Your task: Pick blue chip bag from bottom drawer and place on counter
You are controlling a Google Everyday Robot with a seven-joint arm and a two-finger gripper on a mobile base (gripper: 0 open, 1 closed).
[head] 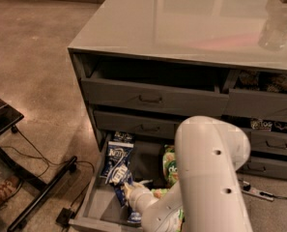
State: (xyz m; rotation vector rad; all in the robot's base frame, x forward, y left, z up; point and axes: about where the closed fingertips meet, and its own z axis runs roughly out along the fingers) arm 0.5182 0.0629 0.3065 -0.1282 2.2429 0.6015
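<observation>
The blue chip bag lies in the left part of the open bottom drawer, pulled out at floor level. My gripper reaches down into the drawer and sits at the near lower end of the bag, seemingly touching it. My big white arm fills the lower right and hides the drawer's right part. The glossy grey counter spreads across the top of the cabinet.
A green snack bag lies in the drawer right of the blue one. Upper drawers stand partly open, with snacks at the right. A clear object sits on the counter's right. A black stand with cables is on the floor at left.
</observation>
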